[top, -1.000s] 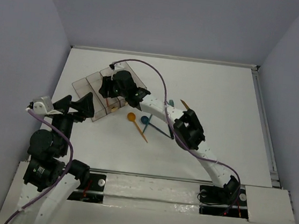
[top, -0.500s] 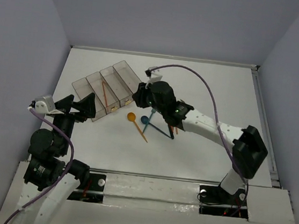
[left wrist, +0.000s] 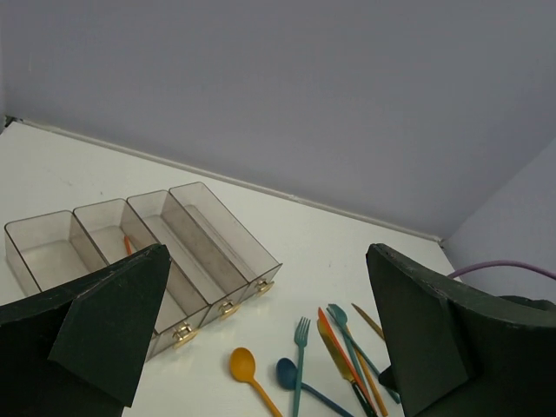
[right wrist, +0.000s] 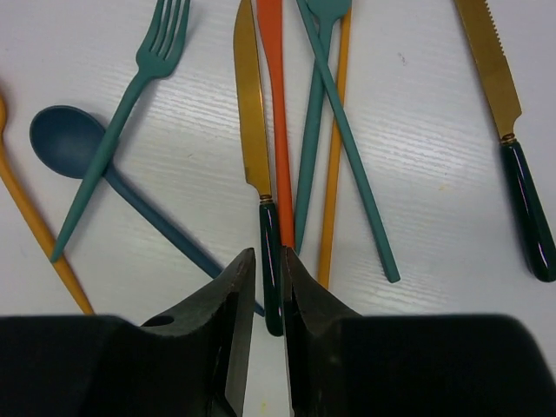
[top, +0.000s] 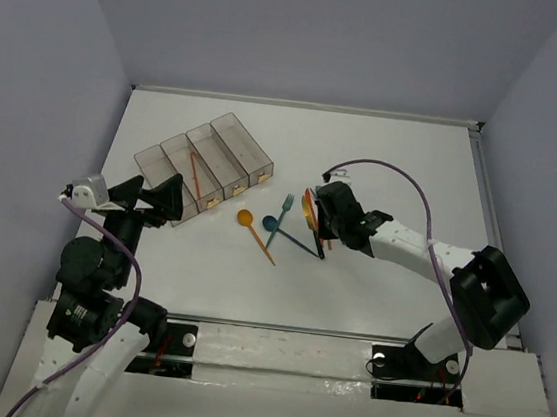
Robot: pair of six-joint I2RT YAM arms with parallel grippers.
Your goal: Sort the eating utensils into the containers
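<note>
On the left of the white table (top: 414, 164) the left gripper (top: 146, 196) hangs above the near end of the containers (top: 227, 148) with its jaws spread wide and nothing between them. The containers are four joined clear smoky bins lying in a slanted row. One orange utensil (left wrist: 128, 245) lies in the second bin from the left; in the other three I can see nothing. To their right, loose on the table, an orange spoon (top: 245, 218) lies with its handle running toward the near edge. Just beside it a blue spoon (right wrist: 65, 139) lies crossed at the neck by the handle of a teal fork (right wrist: 139, 87). Next comes a close bundle of utensils lying roughly side by side. It holds a gold-bladed knife (right wrist: 250, 113) with a dark handle, a red-orange piece (right wrist: 276, 113) touching its right flank, two teal handles (right wrist: 347, 148) that cross one another, and a thin orange handle (right wrist: 333, 174) partly under them. The right gripper (right wrist: 269, 261) is down at the near end of this bundle, and its jaws are drawn in tight on the gold-bladed knife's dark handle, one fingertip on each side. The knife itself lies flat on the table among its neighbours. Farthest right and a little apart lies a second knife (right wrist: 495, 78) — gold serrated blade, dark green handle.
</note>
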